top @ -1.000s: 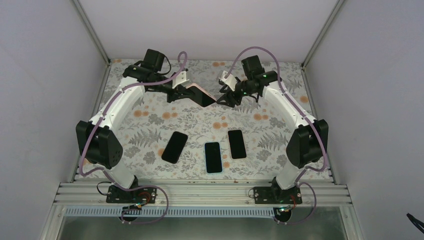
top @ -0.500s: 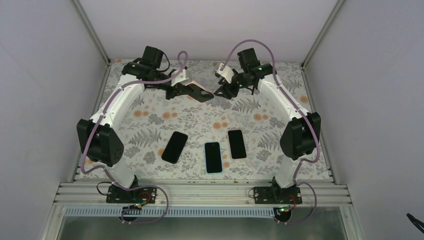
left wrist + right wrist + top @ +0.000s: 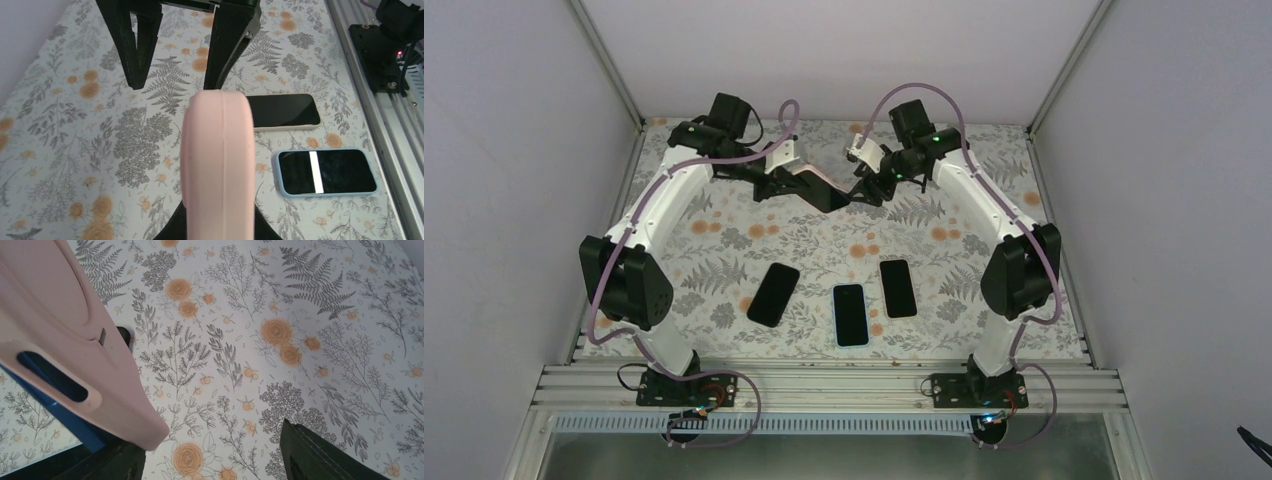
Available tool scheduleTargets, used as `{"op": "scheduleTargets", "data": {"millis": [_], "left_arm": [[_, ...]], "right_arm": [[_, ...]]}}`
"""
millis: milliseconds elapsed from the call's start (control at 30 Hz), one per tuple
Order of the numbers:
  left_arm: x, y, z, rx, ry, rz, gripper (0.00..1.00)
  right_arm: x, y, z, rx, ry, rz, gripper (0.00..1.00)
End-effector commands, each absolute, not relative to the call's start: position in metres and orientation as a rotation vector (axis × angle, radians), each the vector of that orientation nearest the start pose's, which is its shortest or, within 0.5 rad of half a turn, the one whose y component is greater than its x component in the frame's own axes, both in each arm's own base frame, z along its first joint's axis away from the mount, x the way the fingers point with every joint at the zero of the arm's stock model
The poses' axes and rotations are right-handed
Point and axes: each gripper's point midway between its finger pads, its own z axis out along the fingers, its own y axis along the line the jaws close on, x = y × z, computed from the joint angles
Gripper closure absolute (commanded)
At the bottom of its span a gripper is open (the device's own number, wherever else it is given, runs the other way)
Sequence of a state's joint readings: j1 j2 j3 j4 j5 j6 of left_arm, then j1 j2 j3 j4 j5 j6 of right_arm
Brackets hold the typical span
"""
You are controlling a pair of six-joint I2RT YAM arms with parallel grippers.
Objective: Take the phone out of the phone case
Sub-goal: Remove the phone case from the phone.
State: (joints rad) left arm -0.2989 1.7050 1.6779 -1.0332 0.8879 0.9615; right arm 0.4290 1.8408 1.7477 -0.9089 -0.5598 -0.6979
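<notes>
While clamping phone case [image 3: 217, 165] edgewise in left gripper [image 3: 782, 185], upper centre, held right gripper [image 3: 215, 455] wide at its corner; called for peeling rim slowly off phone [image 3: 60, 415], apparently blue-edged, inside.

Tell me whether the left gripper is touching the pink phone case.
Touching. The left wrist view shows the black fingers of the left gripper pressed against both sides of the pink phone case at the bottom edge.
</notes>
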Motion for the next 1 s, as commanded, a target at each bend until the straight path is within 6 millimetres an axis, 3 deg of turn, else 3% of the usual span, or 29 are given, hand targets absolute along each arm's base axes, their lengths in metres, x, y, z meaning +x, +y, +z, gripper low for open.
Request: {"op": "scheduleTargets", "data": {"millis": [0,133,267,500,667,967], "left_arm": [[0.302,-0.269,0.307,1.569,1.461,-1.08,0.98],[0.297,-0.27,0.313,1.565,1.439,-1.105,0.98],[0.297,-0.27,0.314,1.565,1.43,-1.112,0.98],[0.31,-0.27,0.315,1.557,1.449,-1.028,0.98],[0.326,-0.27,0.317,1.524,1.459,-0.936,0.98],[0.373,-0.272,0.319,1.417,1.492,-0.757,0.98]], "right_arm": [[0.38,0.314,0.266,-1.473,1.734,0.666,0.3],[0.381,0.326,0.274,-1.471,1.704,0.7,0.29],[0.364,0.346,0.279,-1.545,1.665,0.826,0.28],[0.293,0.392,0.277,-1.774,1.555,1.071,0.28],[0.254,0.403,0.308,-1.757,1.434,1.35,0.3],[0.222,0.405,0.343,-1.707,1.337,1.643,0.56]]}}
